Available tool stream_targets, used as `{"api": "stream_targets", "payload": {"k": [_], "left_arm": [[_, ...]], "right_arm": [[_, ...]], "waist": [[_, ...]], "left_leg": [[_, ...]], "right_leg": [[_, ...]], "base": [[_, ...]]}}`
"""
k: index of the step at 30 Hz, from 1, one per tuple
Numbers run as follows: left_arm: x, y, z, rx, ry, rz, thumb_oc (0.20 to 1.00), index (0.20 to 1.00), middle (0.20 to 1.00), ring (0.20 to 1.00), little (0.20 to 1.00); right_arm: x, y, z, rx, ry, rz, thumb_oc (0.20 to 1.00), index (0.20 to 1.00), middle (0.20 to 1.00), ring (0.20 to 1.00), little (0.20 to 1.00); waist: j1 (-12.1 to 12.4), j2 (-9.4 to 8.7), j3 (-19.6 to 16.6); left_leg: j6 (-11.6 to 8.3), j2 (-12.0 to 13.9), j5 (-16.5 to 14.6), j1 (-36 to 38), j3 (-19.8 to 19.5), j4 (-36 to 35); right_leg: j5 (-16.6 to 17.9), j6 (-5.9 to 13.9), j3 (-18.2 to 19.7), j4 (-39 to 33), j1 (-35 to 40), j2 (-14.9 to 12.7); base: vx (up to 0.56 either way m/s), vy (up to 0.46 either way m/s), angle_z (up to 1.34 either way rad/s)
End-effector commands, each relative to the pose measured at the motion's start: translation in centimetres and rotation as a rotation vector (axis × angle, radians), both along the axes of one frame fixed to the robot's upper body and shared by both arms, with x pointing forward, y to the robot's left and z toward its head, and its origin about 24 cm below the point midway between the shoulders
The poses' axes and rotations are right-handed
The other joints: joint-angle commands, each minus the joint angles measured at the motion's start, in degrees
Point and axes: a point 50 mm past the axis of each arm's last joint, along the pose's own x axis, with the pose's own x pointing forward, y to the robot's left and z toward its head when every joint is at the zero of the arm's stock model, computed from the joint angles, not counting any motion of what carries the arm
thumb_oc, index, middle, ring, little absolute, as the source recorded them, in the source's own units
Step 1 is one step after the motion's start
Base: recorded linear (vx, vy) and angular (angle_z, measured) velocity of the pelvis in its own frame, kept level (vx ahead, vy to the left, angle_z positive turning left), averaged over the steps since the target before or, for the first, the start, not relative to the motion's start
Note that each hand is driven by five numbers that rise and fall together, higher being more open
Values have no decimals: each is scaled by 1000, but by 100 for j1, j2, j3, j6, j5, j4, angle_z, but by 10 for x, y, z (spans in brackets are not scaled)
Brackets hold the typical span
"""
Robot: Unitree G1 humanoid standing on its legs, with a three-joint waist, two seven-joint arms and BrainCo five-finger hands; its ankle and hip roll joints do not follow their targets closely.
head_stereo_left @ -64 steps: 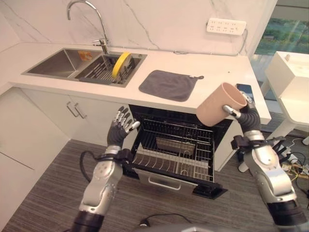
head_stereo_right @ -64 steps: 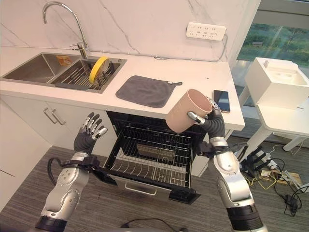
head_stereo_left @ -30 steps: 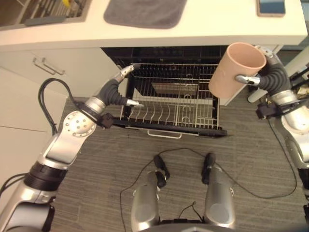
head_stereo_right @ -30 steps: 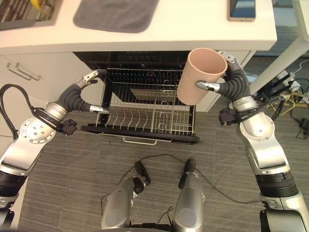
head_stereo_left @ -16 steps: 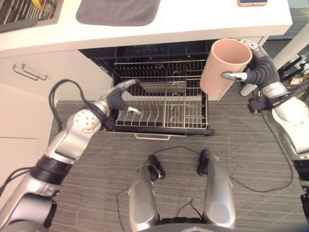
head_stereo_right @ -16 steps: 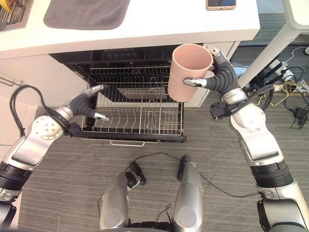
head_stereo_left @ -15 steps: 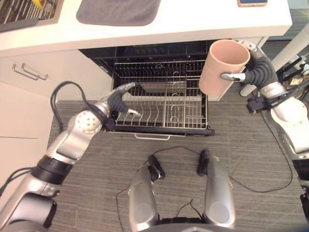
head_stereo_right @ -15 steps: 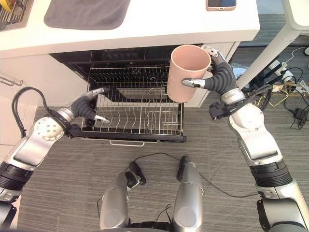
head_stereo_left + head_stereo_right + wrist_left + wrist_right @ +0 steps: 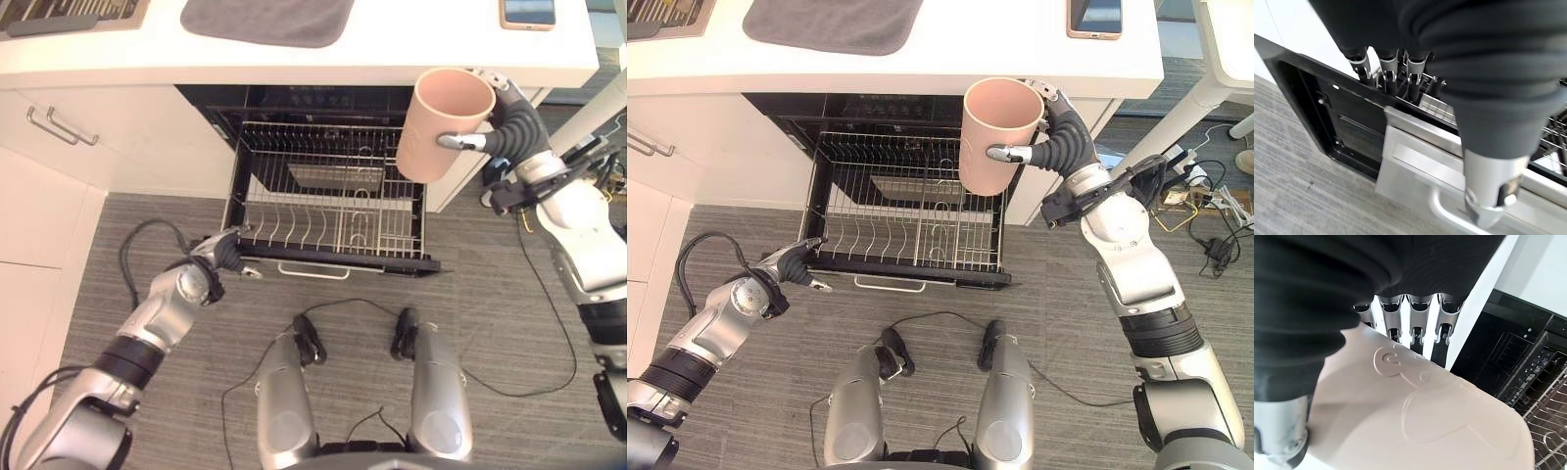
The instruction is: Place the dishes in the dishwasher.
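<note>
Cup [image 9: 994, 132] in pink is gripped upright by the right hand [image 9: 1055, 137], fingers and thumb wrapped round it, held above the pulled-out dishwasher rack [image 9: 328, 201] at about 2 o'clock. Left hand [image 9: 227, 257] is seen at the rack's front corner, around 8 o'clock, fingers loosely open.

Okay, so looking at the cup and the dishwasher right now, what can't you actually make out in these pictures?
- Inside of the pink plastic cup: the eye views show only its wall and rim.
- Left robot hand fingertips at the wire dishwasher rack: the left wrist view shows them going behind the rack's front edge, so its grip is unclear.
- Dishwasher cavity behind the rack: dark under the white countertop.
- Dark smartphone: cut off by the top edge.
</note>
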Motion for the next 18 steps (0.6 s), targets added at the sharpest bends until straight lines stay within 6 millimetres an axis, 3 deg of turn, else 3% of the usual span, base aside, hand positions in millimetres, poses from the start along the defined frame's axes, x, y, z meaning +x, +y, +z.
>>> {"api": "stream_targets", "payload": {"k": [1, 8, 18], "left_arm": [[-10, 2, -16, 95, 59, -7, 1000, 1000, 1000, 1000, 1000], [-17, -2, -48, 215, 261, -28, 1000, 1000, 1000, 1000, 1000], [-40, -6, -59, 402, 478, -195, 1000, 1000, 1000, 1000, 1000]], "right_arm": [[-3, 3, 22, 35, -104, 13, 200, 200, 200, 200, 200], [13, 1, 20, -30, -52, -42, 200, 200, 200, 200, 200], [46, -37, 6, -88, 160, -216, 200, 200, 200, 200, 200]], "waist": [[10, -51, -204], [68, -84, -150], [304, 62, 19]], "left_leg": [[-272, 30, 25, 12, -196, 53], [-237, -23, -38, 56, -216, 58], [-241, -118, -60, 46, -350, 71]], "right_leg": [[-390, 330, -194, -256, 571, -152], [-353, 360, -233, -223, 623, -208], [-329, 357, -405, -271, 707, -288]], "base": [[29, 31, 2], [14, 17, 0], [-4, -1, 3]]}}
